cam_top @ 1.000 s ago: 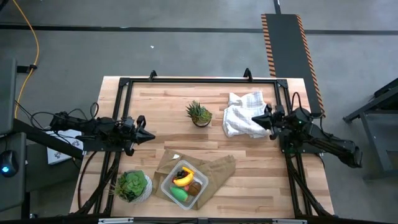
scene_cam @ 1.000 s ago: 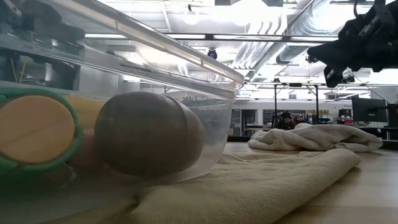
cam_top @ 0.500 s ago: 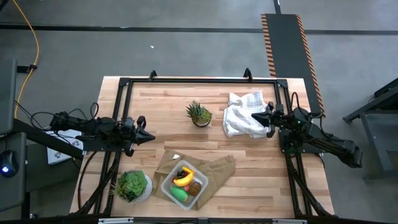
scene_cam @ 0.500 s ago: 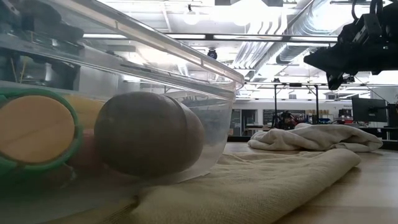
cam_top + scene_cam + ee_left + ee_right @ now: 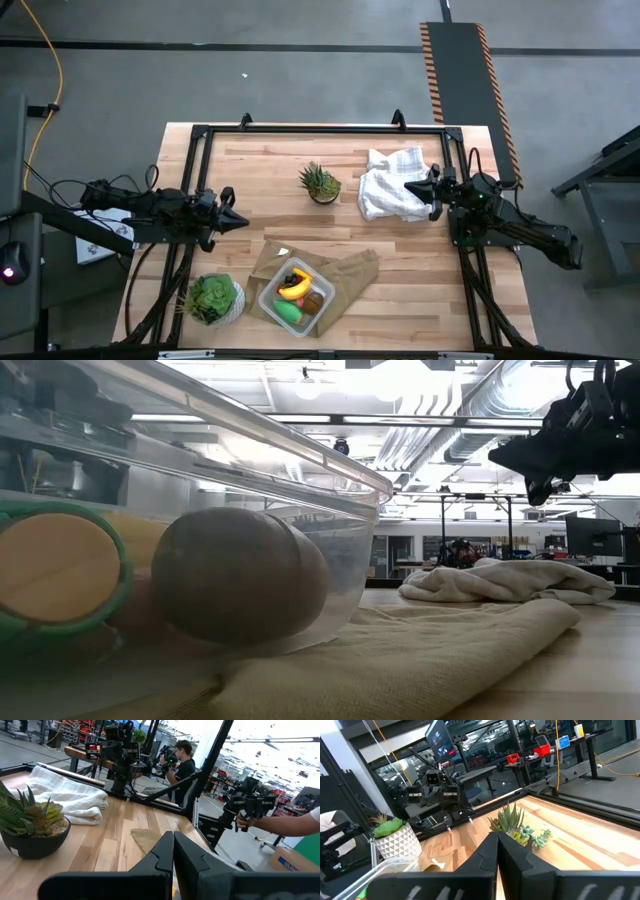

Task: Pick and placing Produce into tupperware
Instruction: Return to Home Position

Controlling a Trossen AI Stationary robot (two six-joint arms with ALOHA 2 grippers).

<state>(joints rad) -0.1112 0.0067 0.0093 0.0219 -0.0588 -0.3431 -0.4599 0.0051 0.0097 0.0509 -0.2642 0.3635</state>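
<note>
The clear tupperware (image 5: pixel 297 297) stands on a brown cloth near the table's front edge. Inside it lies the produce: a yellow banana (image 5: pixel 294 288), a green piece (image 5: pixel 288 312) and a brown kiwi (image 5: pixel 315 302). The low view looks through the tupperware's wall (image 5: pixel 300 470) at the kiwi (image 5: pixel 240 575) and at a green-rimmed piece with a yellow-orange face (image 5: pixel 50 575). My left gripper (image 5: pixel 244 220) hangs shut over the table's left side and holds nothing. Its fingers (image 5: pixel 173 842) meet. My right gripper (image 5: pixel 407 187) hangs shut above the white cloth at the right and holds nothing (image 5: pixel 497 842).
A spiky potted plant (image 5: pixel 320 183) stands at the middle far side. A leafy plant in a white pot (image 5: pixel 212 298) is at the front left. The white cloth (image 5: pixel 388 185) lies bunched at the far right. The brown cloth spreads under the tupperware. People stand beyond the table (image 5: pixel 182 762).
My right gripper has turned a little at the wrist above the white cloth, staying in place and shut. Nothing else has moved.
</note>
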